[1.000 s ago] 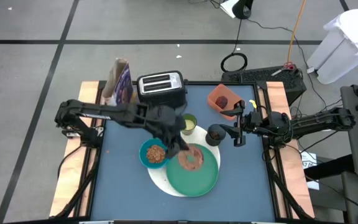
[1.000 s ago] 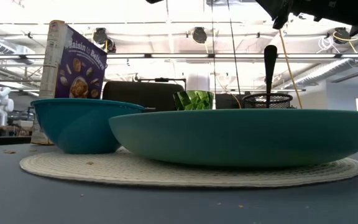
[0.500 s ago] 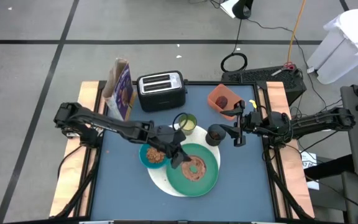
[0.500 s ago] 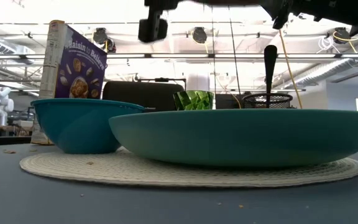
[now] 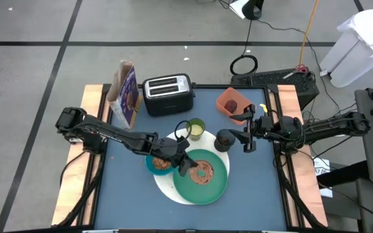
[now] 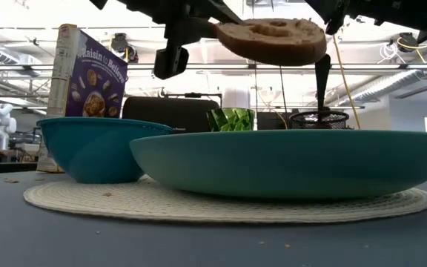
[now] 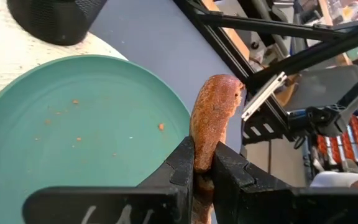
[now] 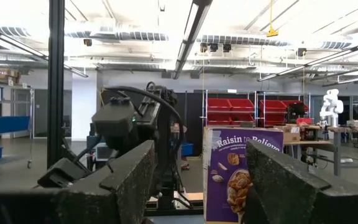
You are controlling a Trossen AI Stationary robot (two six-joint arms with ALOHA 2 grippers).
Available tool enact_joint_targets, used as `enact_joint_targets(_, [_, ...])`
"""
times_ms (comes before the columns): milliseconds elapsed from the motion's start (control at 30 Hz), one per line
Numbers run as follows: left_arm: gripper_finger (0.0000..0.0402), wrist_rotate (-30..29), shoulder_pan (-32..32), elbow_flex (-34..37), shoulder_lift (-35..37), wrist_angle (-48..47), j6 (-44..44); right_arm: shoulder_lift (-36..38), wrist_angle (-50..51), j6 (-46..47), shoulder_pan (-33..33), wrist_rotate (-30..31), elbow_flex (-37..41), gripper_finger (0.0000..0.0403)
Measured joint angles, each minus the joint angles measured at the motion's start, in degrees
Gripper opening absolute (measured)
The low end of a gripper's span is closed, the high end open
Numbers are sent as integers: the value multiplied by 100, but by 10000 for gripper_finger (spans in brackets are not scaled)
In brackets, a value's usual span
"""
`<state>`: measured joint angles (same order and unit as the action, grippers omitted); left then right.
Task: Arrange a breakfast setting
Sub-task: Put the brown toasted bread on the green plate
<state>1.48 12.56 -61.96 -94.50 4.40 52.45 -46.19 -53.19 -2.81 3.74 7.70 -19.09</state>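
Observation:
A brown bagel [image 6: 273,41] hangs over the large green plate [image 5: 215,188], with my left gripper [image 5: 188,165] shut on it. The plate and the blue bowl [image 5: 154,157], which holds cereal, rest on the white round disc [image 5: 167,191]. Behind them stand the lime cup [image 5: 196,128] and the small black cup [image 5: 224,139], with a spoon handle [image 6: 322,78] sticking up out of the black cup. The dark-red fruit [image 5: 232,105] lies in the orange tray. My right gripper [image 5: 248,134] waits open at the table's right side, with nothing between its fingers. My left gripper pinches the bagel between its two fingers, one on each flat face, at the rim nearest the arm [image 7: 202,163]. The fingers come from the table's left, slanting down. The bagel [image 7: 215,118] sticks out beyond them, roughly level, lifted clear above the green plate [image 7: 86,124].
A black toaster [image 5: 168,94] and a cereal box [image 5: 125,90] stand along the far edge. The orange tray [image 5: 225,97] sits at the far right corner. Bare blue table lies at the near left and near right of the disc.
My left gripper has come down toward the green plate with the bagel and has rolled, staying shut on it. The bagel now hangs lower and flatter over the plate and has come into the low view. My right arm has kept still.

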Motion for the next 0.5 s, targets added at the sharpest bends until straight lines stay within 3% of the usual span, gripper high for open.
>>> enact_joint_targets(500, [35, -197, 246, 3, -1135, 661, 347, 0, 167, 42, 1, 0, 0, 247])
